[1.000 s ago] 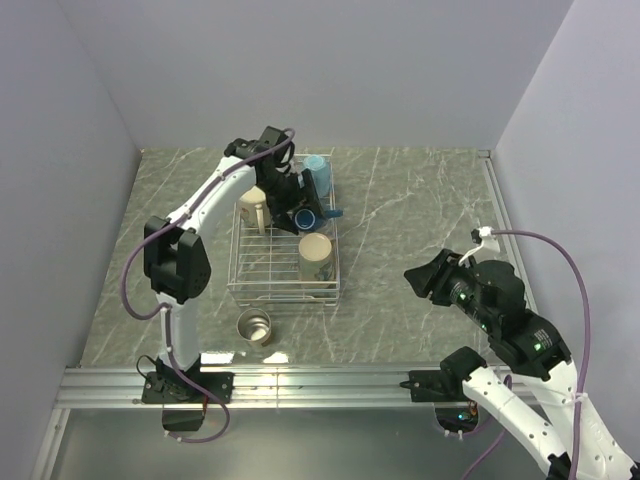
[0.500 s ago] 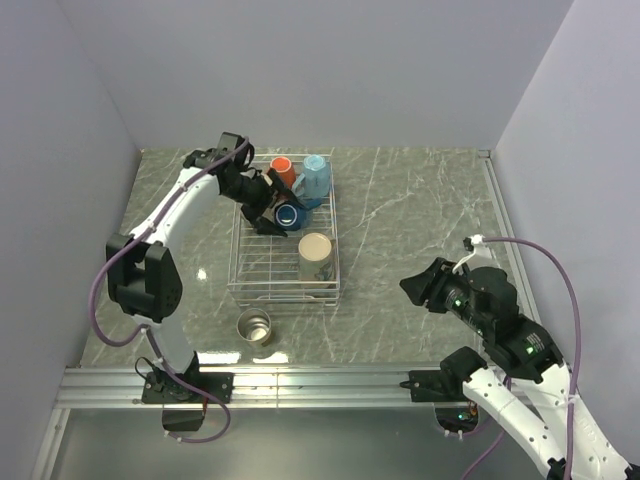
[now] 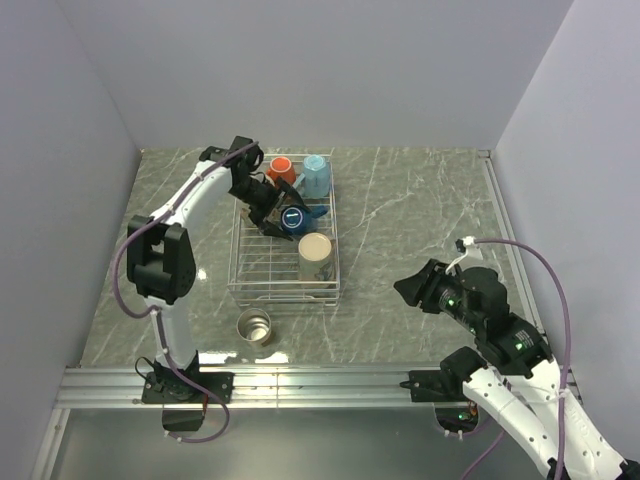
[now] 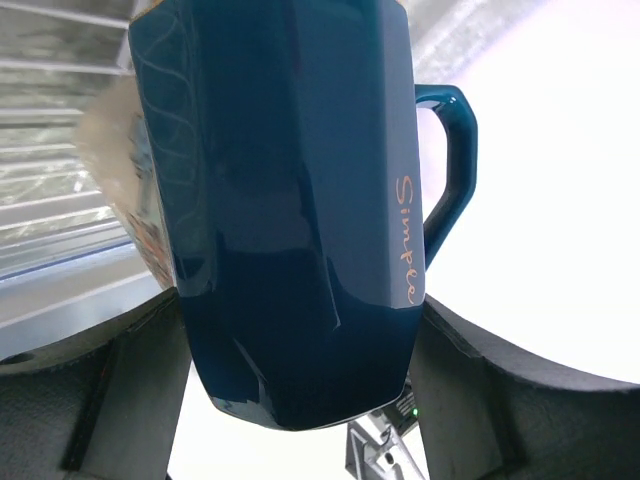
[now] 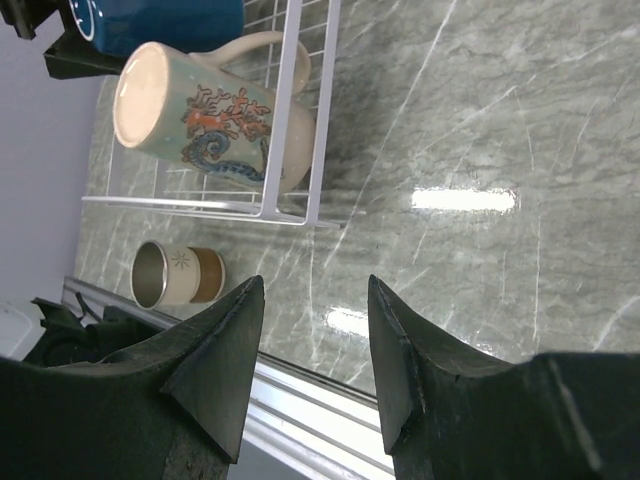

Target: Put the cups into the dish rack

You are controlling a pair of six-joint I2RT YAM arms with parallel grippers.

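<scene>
My left gripper (image 3: 272, 208) is shut on the dark blue mug (image 3: 293, 222) and holds it over the back half of the dish rack (image 3: 233, 284). In the left wrist view the mug (image 4: 290, 200) fills the gap between my fingers (image 4: 130, 390). The orange mug (image 3: 281, 168) and the light blue mug (image 3: 316, 176) stand at the rack's back end. The beige mug (image 3: 316, 258) sits in its front right part. The steel mug (image 3: 254, 326) stands on the table in front of the rack. The white mug is hidden. My right gripper (image 3: 415, 285) is open and empty, off to the right.
The right wrist view shows the rack's front corner (image 5: 300, 150), the patterned beige mug (image 5: 215, 120), the steel mug (image 5: 165, 272) and the metal rail (image 5: 300, 400) at the table's near edge. Grey walls close the table on three sides.
My left arm swung its elbow left and partly back, keeping the dark blue mug over the rack's back half. A pale mug seen at the rack's back left is now covered. My right arm drifted slightly left.
</scene>
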